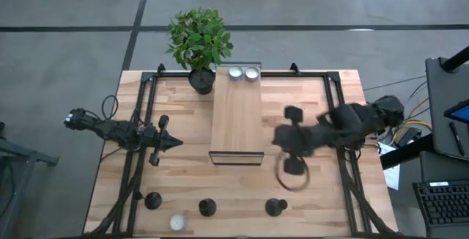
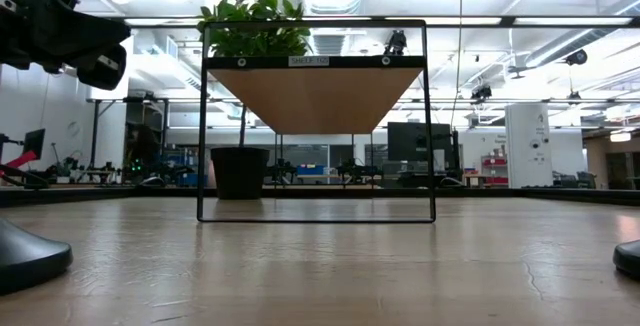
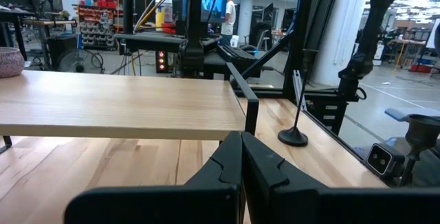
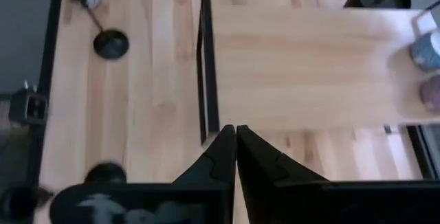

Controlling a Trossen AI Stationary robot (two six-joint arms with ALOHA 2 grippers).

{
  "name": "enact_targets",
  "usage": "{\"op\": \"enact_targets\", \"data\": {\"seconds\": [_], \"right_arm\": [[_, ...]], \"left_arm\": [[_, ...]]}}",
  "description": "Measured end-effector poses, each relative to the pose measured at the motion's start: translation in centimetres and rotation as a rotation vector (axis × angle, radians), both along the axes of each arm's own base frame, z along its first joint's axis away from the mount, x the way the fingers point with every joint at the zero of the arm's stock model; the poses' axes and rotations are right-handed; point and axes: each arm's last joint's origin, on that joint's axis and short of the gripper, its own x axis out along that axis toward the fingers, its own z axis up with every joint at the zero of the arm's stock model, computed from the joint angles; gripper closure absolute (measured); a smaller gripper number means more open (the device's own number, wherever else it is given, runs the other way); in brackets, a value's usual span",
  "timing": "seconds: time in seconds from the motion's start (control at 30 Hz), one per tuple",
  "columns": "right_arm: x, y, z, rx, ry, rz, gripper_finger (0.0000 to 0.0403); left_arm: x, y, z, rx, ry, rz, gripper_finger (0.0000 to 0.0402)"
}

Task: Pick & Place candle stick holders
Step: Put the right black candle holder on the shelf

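Three small black candle stick holders with domed bases stand in a row along the pale wooden table's (image 1: 176, 173) near edge: one at left (image 1: 152, 201), one in the middle (image 1: 207, 208), one at right (image 1: 275, 207). A white tealight (image 1: 176, 223) sits between the first two. A raised wooden shelf on a thin black frame (image 1: 237, 118) fills the centre, leaving bare planks either side. The left gripper (image 1: 176, 142) hovers left of the shelf with its fingers together; the right gripper (image 1: 278, 138) hovers right of it, fingers also together, both empty.

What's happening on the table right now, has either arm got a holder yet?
Neither has. All three candle stick holders stand untouched along the table's near edge. The right gripper, shut and empty, hovers beside the raised wooden shelf. The left gripper waits shut on the shelf's other side.
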Motion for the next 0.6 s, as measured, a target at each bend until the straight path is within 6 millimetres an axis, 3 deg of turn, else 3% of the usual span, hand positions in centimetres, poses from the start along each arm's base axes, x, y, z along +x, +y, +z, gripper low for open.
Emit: {"op": "enact_targets", "data": {"seconds": [0.3, 0.47, 0.6], "right_arm": [[-7.4, 5.1, -3.8, 0.064, -0.022, 0.030, 0.0394], [-9.7, 8.0, -7.8, 0.163, -0.044, 0.046, 0.0394], [-10.3, 10.0, -11.9, 0.216, -0.047, 0.065, 0.0394]], "left_arm": [[0.0, 0.0, 0.0, 0.000, 0.000, -0.001, 0.0401], [0.0, 0.0, 0.0, 0.000, 0.000, 0.000, 0.0401], [0.0, 0.0, 0.0, 0.000, 0.000, 0.000, 0.0401]]}}
